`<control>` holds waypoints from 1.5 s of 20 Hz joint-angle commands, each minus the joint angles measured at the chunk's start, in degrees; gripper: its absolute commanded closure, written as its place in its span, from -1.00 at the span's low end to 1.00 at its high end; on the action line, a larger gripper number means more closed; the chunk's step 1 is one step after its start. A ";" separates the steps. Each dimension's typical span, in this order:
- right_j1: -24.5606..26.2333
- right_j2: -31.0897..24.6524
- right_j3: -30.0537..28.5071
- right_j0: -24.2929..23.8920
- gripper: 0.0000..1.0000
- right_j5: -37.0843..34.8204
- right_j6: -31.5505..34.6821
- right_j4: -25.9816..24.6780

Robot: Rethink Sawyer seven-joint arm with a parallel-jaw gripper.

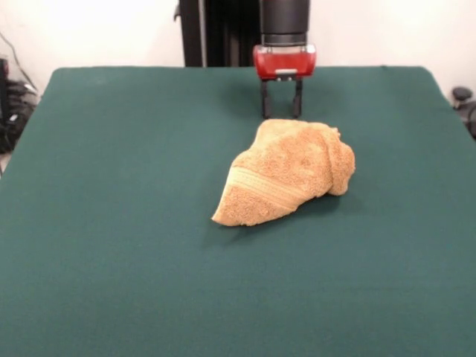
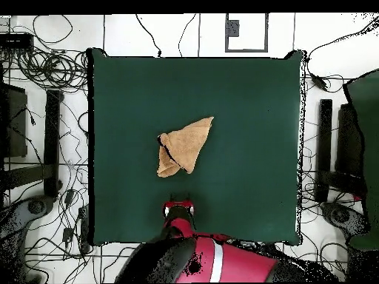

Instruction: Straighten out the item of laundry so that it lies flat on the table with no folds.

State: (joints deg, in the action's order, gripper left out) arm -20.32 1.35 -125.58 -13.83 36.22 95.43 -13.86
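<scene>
The item of laundry point(image 1: 286, 172) is a tan-orange towel, bunched and folded into a rough triangle near the middle of the dark green table point(image 1: 111, 223). A woven stripe band crosses its lower left part. From above, the towel point(image 2: 185, 145) points toward the upper right. My gripper point(image 1: 281, 111) hangs just behind the towel's far edge, its two black fingers point(image 1: 265, 100) pointing down and spread apart, open, with nothing between them. In the overhead view the gripper point(image 2: 178, 203) sits below the towel, apart from it.
Wide green felt surrounds the towel on all sides. Cables point(image 2: 44, 70) and dark equipment lie on the floor beyond the table's left and right edges. The red arm point(image 2: 215, 259) reaches in over the table's bottom edge.
</scene>
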 commanded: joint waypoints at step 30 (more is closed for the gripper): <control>0.70 2.41 -10.72 -1.47 -1.00 19.28 16.40 0.83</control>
State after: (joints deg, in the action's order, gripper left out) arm -16.41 3.05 -130.96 -14.28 51.03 95.45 -12.82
